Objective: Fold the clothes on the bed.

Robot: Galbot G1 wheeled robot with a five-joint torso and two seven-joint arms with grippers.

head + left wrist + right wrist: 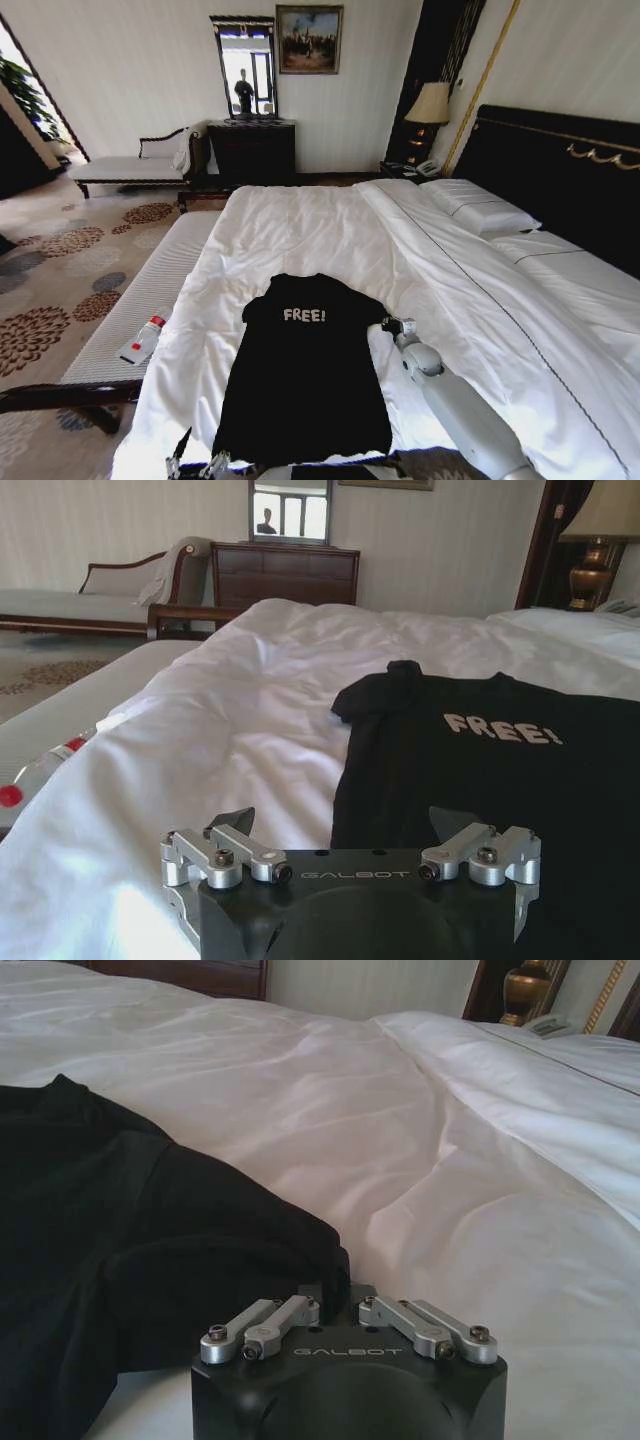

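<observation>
The black T-shirt (300, 385) with white "FREE!" lettering lies flat on the white bed (300, 215), collar toward the far side and the right sleeve spread out to the side. My right gripper (386, 326) rests at the shirt's right sleeve edge. In the right wrist view this gripper (335, 1288) is shut on a fold of the black shirt (120, 1220) lying on the bed (450, 1160). My left gripper (195, 464) sits at the shirt's lower left corner. There the gripper (340, 830) is open, straddling the edge of the shirt (500, 780) above the bed (250, 710).
A narrow white bench (150, 290) runs along the bed's left side with a red-capped bottle (143, 340) on it. Pillows (480, 208) and the dark headboard (560, 170) are at the right. A chaise (130, 165) and a dresser (252, 150) stand by the far wall.
</observation>
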